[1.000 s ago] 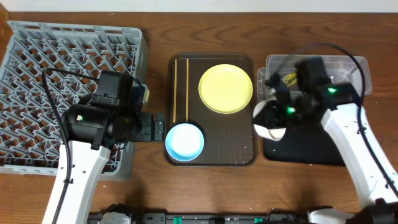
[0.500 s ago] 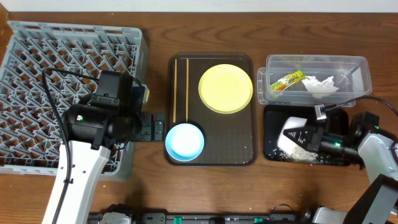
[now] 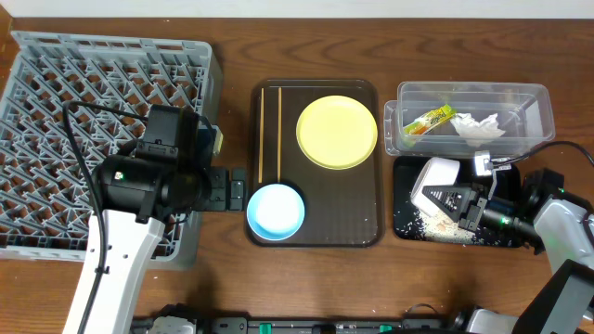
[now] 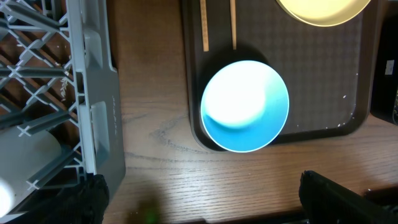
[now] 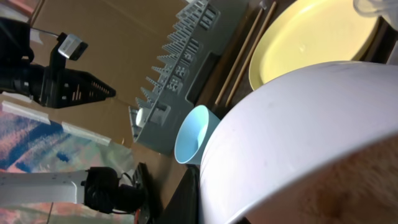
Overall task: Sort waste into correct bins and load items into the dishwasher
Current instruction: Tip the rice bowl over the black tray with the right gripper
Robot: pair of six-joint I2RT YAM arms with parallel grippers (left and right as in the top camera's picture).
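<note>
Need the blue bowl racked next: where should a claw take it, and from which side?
Take the blue bowl by its rim, from above on its left side, one finger inside and one outside. It stands upright with its mouth open, at the brown tray's near-left corner, closest to the open left claw.

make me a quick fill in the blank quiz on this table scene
1. The clear tub holds ____ pieces of waste: the snack wrapper and the tissue.
2. The dish rack stands on the ____ arm's side.
3. Of the blue bowl and the white bowl, the right hand holds the ____ one, tilted over the black tray.
Missing words: two; left; white.
</note>
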